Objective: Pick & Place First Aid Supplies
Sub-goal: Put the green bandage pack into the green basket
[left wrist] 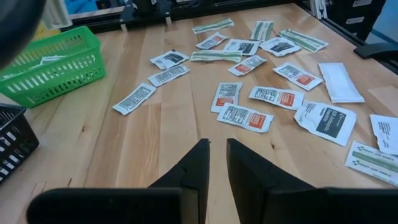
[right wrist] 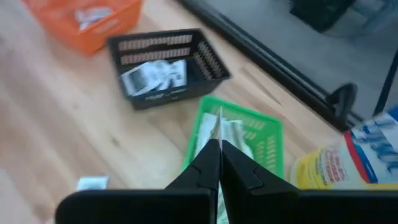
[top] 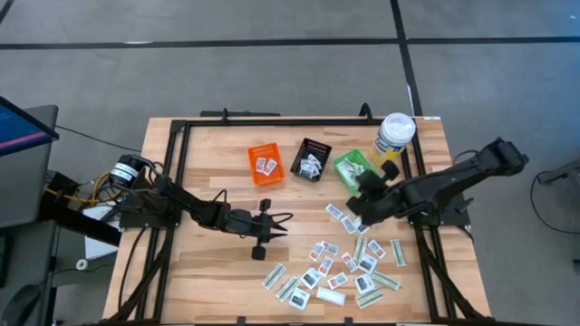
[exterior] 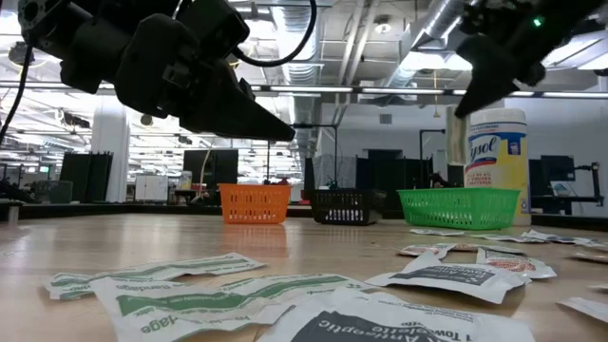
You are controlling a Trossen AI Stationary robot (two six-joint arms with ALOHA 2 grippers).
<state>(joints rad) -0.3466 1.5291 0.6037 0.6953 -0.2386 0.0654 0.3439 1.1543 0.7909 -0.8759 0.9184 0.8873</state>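
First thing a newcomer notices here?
The scatter of small flat paper packets, white squares and pale-green strips, across the near right of the wooden table. Behind it stand three small mesh bins in a row: orange, black and green. The right gripper hangs over the green bin pinching a pale strip; the left gripper, empty, points at the scatter.

three bins [top: 310, 161] behind scattered packets [top: 340, 264], canister [top: 395, 138] right.
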